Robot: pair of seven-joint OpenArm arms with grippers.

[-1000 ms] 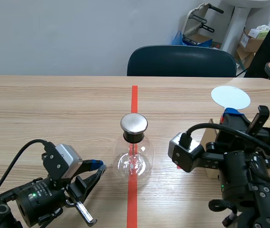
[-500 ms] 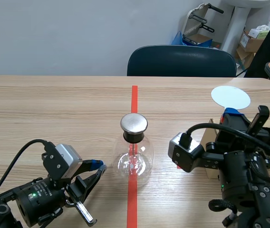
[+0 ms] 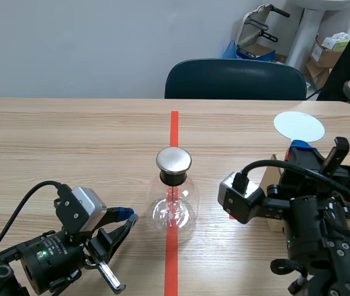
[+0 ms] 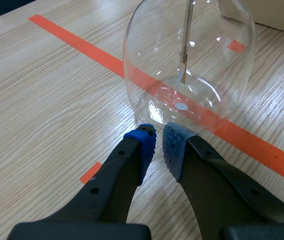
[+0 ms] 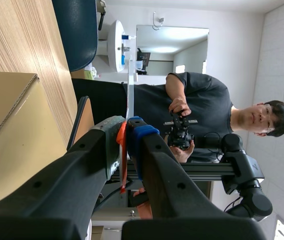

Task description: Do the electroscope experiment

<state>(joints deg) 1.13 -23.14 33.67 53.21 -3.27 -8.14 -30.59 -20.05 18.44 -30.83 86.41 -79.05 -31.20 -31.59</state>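
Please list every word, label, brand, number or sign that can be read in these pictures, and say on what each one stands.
No text can be read in any view.
Cardboard boxes in the far corner of the room: any print is too small to read.
Round clear glass flask with a metal cap: no writing.
White round disc in the right tool: blank.
Brown cardboard box on the table: no print on the faces shown.

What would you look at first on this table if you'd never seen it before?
The round glass flask with its shiny metal cap stands out first, sitting right on the red tape line in the middle of the table. The left pincer lies low beside it, its tips close to the glass. Over on the right, the right pincer holds up a white disc.
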